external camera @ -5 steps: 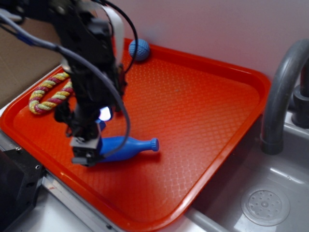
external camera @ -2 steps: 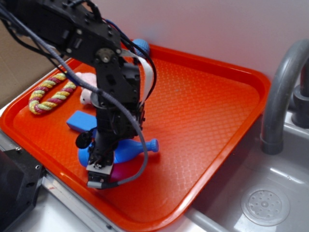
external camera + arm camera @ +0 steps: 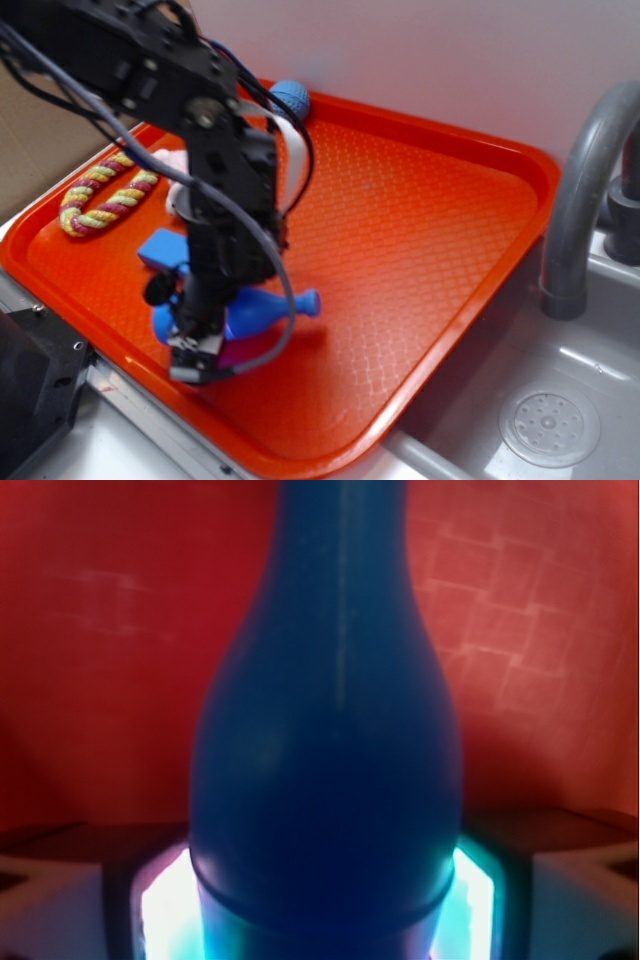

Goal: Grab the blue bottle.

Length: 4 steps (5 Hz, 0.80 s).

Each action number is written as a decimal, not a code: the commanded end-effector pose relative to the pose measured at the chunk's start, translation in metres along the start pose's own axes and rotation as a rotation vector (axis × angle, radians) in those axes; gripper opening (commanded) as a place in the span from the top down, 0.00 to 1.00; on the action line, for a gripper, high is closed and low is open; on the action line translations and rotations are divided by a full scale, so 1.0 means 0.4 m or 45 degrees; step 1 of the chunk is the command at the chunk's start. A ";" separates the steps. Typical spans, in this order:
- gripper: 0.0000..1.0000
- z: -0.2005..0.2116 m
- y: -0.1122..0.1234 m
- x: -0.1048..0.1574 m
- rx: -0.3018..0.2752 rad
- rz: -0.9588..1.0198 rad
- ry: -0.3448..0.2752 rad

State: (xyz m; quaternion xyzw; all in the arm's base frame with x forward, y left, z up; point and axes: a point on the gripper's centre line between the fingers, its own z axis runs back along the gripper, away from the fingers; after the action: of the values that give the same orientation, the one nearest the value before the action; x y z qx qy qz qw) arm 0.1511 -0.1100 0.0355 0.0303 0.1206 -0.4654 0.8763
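Note:
The blue bottle [image 3: 262, 310] lies on its side on the orange tray [image 3: 420, 230], ribbed cap pointing right. My gripper [image 3: 200, 350] reaches down over the bottle's wide base end near the tray's front edge, with the black arm hiding part of the body. In the wrist view the blue bottle [image 3: 330, 730] fills the middle, neck pointing away, and its broad base sits between the jaws of my gripper [image 3: 325, 905], lit by the gripper's light. The jaws stand on either side of the body and hold it.
A small blue block [image 3: 160, 248] lies just behind the gripper. A pink toy [image 3: 172, 165] and a striped rope ring [image 3: 100, 195] are at the left, a blue textured ball [image 3: 290, 100] at the tray's back edge. A grey faucet [image 3: 580, 200] and sink drain [image 3: 550, 428] are on the right.
My gripper came down over the bottle's base. It has since shifted slightly left, and the bottle moved left with it.

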 end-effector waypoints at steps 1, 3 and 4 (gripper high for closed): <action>1.00 0.209 0.126 -0.105 0.018 0.472 -0.160; 1.00 0.384 0.213 -0.256 -0.072 1.103 -0.217; 1.00 0.423 0.206 -0.288 -0.108 1.351 -0.300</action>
State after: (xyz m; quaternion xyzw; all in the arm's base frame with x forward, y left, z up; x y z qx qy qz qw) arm 0.2041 0.0051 0.2118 -0.0035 0.0399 0.0388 0.9984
